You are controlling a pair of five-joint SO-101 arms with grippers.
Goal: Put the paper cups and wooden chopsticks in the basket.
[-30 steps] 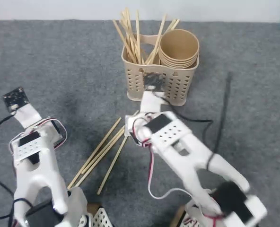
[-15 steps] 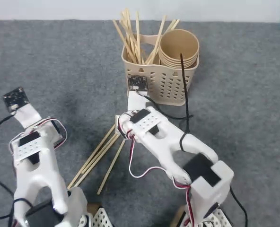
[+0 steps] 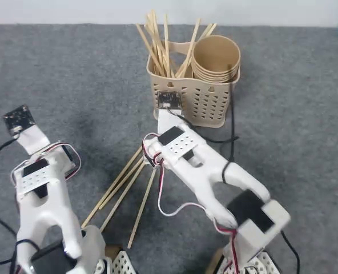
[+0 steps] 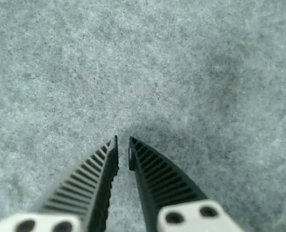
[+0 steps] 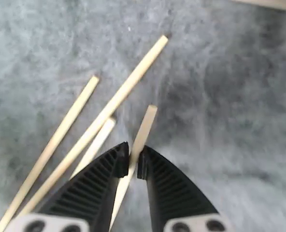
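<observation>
Task status: largely complete. The basket (image 3: 206,105), at 12 o'clock on the surface (image 3: 72,74), already holds a nested stack of paper cups (image 3: 216,57) in its 3 o'clock half and a splayed bundle of wooden chopsticks (image 3: 163,45) in its 9 o'clock half. No cup is seen outside the basket. Remaining: four loose chopsticks (image 3: 115,191) lying on the surface toward 7 o'clock from the basket. Three lie close together, almost parallel. The separate chopstick (image 5: 144,123) lies just beside them on the 3 o'clock side. The jaws of the right arm (image 3: 186,151) are clamped on this separate chopstick near its upper end. It appears to rest on the surface, not yet lifted. The jaws of the left arm (image 3: 40,182), at 8 o'clock, are nearly together with nothing between them, above bare surface. Materials: the basket is beige moulded plastic, rectangular, with perforated walls. The cups are plain tan paper, tapered, with rolled rims. The chopsticks are pale wood, thin, straight and square-cut. The surface is grey fibrous felt or carpet. The jaws are black with ribbed inner faces.
</observation>
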